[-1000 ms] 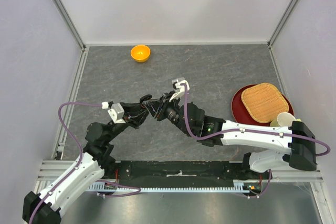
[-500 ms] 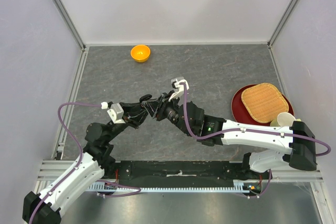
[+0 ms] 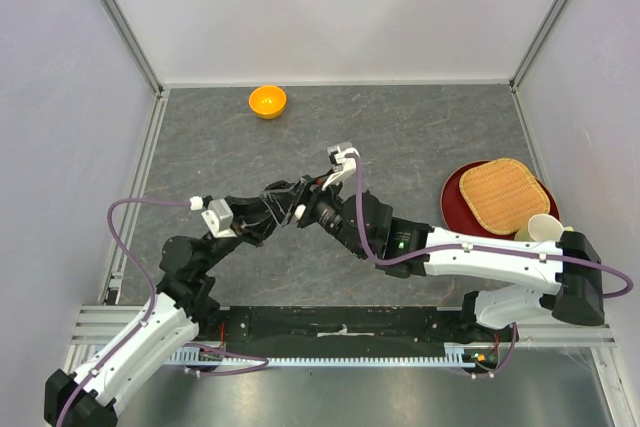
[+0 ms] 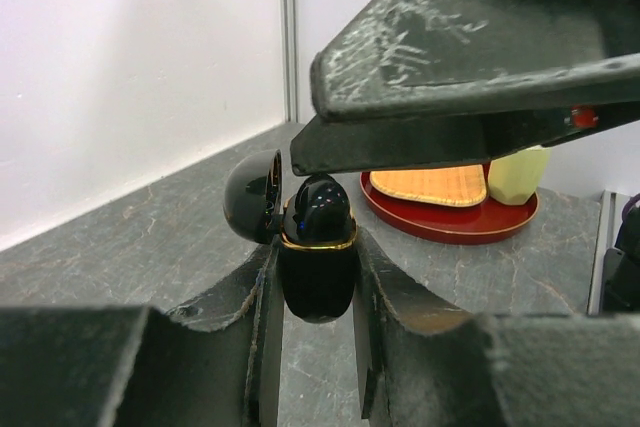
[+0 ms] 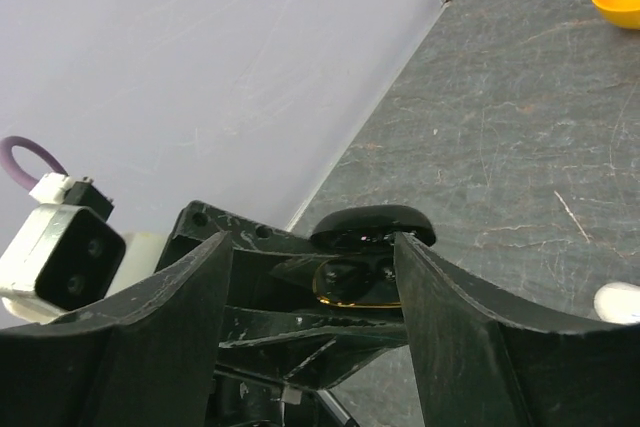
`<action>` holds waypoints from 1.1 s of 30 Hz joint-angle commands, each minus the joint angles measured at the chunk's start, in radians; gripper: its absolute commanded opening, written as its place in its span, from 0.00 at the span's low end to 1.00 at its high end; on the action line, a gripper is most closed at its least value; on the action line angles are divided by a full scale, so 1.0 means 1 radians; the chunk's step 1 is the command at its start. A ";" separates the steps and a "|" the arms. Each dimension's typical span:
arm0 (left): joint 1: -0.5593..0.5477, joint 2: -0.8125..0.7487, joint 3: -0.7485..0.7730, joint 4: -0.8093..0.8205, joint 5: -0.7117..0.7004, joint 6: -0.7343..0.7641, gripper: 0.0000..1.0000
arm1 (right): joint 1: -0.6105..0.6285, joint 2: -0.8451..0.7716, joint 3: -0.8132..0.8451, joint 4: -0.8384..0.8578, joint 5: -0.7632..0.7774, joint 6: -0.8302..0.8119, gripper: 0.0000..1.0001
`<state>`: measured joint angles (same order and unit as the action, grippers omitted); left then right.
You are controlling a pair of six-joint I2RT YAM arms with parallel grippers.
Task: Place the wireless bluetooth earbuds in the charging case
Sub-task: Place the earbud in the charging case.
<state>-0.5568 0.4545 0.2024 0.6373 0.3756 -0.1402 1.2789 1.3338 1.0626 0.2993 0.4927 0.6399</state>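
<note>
My left gripper is shut on the charging case, a glossy black box with a gold rim, held upright above the table with its lid swung open. A glossy black earbud sits in the case's mouth. My right gripper is open, with its jaws wide apart on either side of the case. One of its fingers crosses just above the case. In the top view both grippers meet at mid-table.
An orange bowl stands at the back left. A red tray at the right holds a woven basket and a pale cup. Walls close in the table on three sides.
My left gripper with the case has barely moved, while the right gripper has opened around the case. The right arm has barely moved.
</note>
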 commanded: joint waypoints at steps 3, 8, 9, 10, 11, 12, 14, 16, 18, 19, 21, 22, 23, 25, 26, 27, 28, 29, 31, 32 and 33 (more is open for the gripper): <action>0.000 -0.028 0.002 0.056 0.016 -0.016 0.02 | -0.007 -0.051 0.004 0.098 0.000 -0.045 0.73; 0.000 -0.036 0.002 0.042 0.019 -0.016 0.02 | -0.007 -0.087 -0.016 0.133 0.010 -0.054 0.76; 0.000 -0.036 0.002 0.042 0.019 -0.016 0.02 | -0.007 -0.090 -0.021 0.132 0.014 -0.052 0.77; 0.000 -0.037 0.002 0.041 0.019 -0.016 0.02 | -0.007 -0.097 -0.024 0.132 0.018 -0.051 0.77; 0.000 -0.039 0.000 0.041 0.017 -0.016 0.02 | -0.006 -0.100 -0.033 0.130 0.030 -0.051 0.78; 0.000 -0.039 0.000 0.039 0.020 -0.016 0.02 | -0.006 -0.102 -0.036 0.121 0.040 -0.049 0.78; 0.000 -0.039 0.003 0.042 0.031 -0.018 0.02 | -0.007 -0.105 -0.039 0.097 0.088 -0.028 0.78; 0.000 -0.037 0.005 0.050 0.042 -0.021 0.02 | -0.006 -0.104 -0.032 0.032 0.118 -0.005 0.79; 0.000 -0.037 0.005 0.065 0.045 -0.030 0.02 | -0.006 -0.096 -0.016 -0.030 0.156 0.003 0.79; 0.000 -0.037 0.005 0.071 0.048 -0.032 0.02 | -0.006 -0.094 -0.012 -0.049 0.167 0.003 0.79; 0.000 -0.030 0.011 0.079 0.048 -0.036 0.02 | -0.006 -0.088 0.003 -0.096 0.175 0.003 0.77; 0.000 -0.027 0.014 0.079 0.049 -0.036 0.02 | -0.006 -0.085 0.007 -0.110 0.173 0.004 0.77; 0.000 -0.024 0.018 0.079 0.049 -0.036 0.02 | -0.006 -0.084 0.013 -0.124 0.175 0.012 0.77; 0.000 -0.011 0.022 0.085 0.052 -0.039 0.02 | -0.006 -0.076 0.017 -0.152 0.158 0.012 0.76; 0.000 -0.007 0.025 0.087 0.054 -0.041 0.02 | -0.006 -0.073 0.017 -0.160 0.149 0.014 0.76; 0.000 -0.007 0.025 0.091 0.055 -0.042 0.02 | -0.007 -0.068 0.019 -0.170 0.144 0.015 0.76; 0.000 -0.002 0.025 0.093 0.057 -0.045 0.02 | -0.007 -0.065 0.017 -0.175 0.129 0.017 0.76; 0.000 0.001 0.025 0.094 0.056 -0.047 0.02 | -0.006 -0.065 0.019 -0.178 0.123 0.018 0.76; 0.000 0.006 0.025 0.101 0.055 -0.052 0.02 | -0.006 -0.062 0.019 -0.178 0.106 0.020 0.76; 0.000 0.007 0.025 0.101 0.055 -0.052 0.02 | -0.007 -0.062 0.016 -0.178 0.095 0.021 0.77; 0.000 0.009 0.025 0.101 0.055 -0.052 0.02 | -0.006 -0.062 0.014 -0.175 0.087 0.020 0.77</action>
<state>-0.5568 0.4561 0.2024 0.6708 0.4053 -0.1619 1.2732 1.2705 1.0367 0.1341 0.6155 0.6510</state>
